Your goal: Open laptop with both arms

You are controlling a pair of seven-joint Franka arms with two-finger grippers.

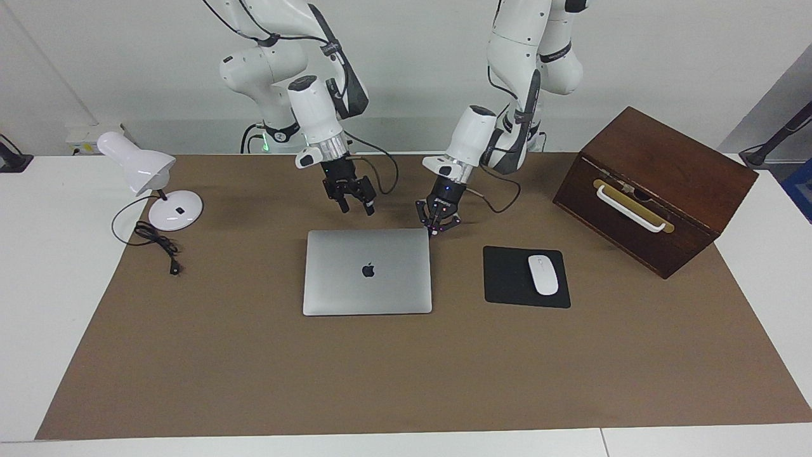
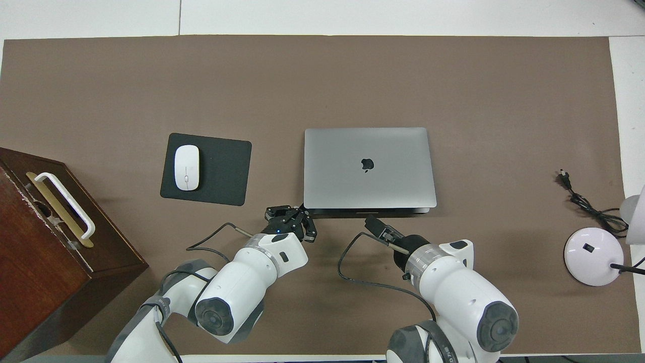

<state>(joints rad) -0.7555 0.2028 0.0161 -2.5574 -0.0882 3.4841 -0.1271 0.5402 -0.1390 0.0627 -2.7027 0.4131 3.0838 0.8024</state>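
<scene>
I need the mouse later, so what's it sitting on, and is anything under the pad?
The white mouse lies on the black mouse pad, toward the pad's left-arm end. The pad rests on the brown table cover; whatever is beneath the pad is covered.

Brown mat covers most of the white table. Black mouse pad lies flat on the mat, white mouse on top of it. Dark wooden box with white handle sits at the left arm's end. White desk lamp sits at the right arm's end, head tilted, its black cord coiled beside the base.
</scene>
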